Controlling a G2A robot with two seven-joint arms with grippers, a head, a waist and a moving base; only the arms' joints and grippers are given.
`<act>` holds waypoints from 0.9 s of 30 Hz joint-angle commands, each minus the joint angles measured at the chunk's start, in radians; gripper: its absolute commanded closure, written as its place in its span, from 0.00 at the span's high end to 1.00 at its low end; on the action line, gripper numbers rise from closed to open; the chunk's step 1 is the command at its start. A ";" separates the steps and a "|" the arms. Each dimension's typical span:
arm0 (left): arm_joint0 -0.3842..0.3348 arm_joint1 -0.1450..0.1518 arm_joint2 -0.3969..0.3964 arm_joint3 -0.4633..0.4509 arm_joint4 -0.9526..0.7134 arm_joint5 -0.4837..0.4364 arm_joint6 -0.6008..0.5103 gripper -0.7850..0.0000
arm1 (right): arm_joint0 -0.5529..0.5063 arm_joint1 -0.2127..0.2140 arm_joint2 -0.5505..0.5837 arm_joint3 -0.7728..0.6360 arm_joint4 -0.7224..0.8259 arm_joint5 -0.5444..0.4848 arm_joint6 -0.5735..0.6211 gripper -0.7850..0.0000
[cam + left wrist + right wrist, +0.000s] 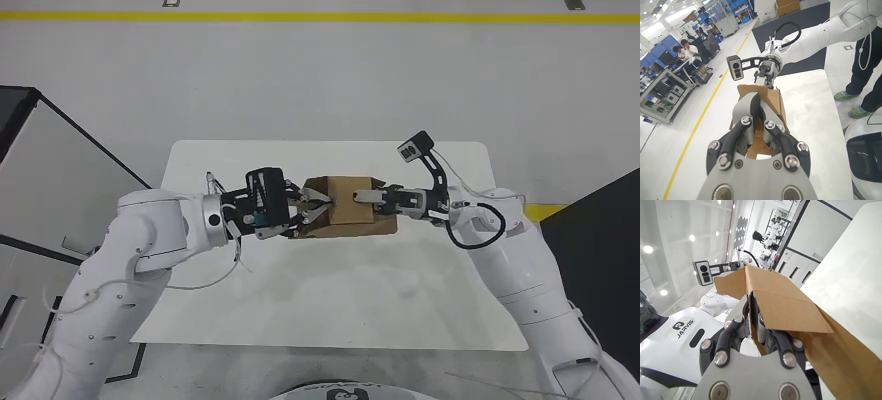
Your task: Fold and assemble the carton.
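Near the middle of the white table point(420, 300), a brown carton point(345, 205) is held between my two grippers, one at each end. It is partly folded into a box shape, long side running from left to right, with loose flaps at both ends.

My left gripper point(305, 208) meets the carton's left end. Seen from the left wrist, this gripper point(756, 96) has its fingers drawn together, with no cardboard edge to be seen between the black pads point(755, 103). The carton point(775, 102) stretches away from it towards my other arm.

My right gripper point(375, 197) is at the carton's right end, on top. Seen from the right wrist, this gripper point(749, 300) is pinched tight on a torn-looking edge of the carton point(783, 306), with one flap spreading out beside the fingers.

I cannot tell whether the carton's underside touches the table.
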 commanded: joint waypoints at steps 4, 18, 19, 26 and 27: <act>0.000 0.002 -0.012 0.004 0.001 0.007 -0.003 0.00 | -0.003 0.001 0.004 -0.003 0.000 -0.008 -0.011 0.00; 0.035 0.012 -0.080 0.021 0.016 0.018 0.006 0.00 | -0.014 0.003 0.039 -0.008 0.100 -0.094 0.031 0.00; 0.036 0.012 -0.081 0.022 0.016 0.018 0.009 0.00 | -0.013 0.003 0.039 -0.008 0.104 -0.095 0.040 0.00; 0.038 0.011 -0.080 0.018 0.028 0.032 0.040 0.00 | -0.011 0.004 0.033 -0.009 0.126 -0.095 0.102 0.00; 0.038 0.011 -0.080 0.018 0.030 0.032 0.042 0.00 | -0.010 0.004 0.032 -0.009 0.127 -0.096 0.110 0.00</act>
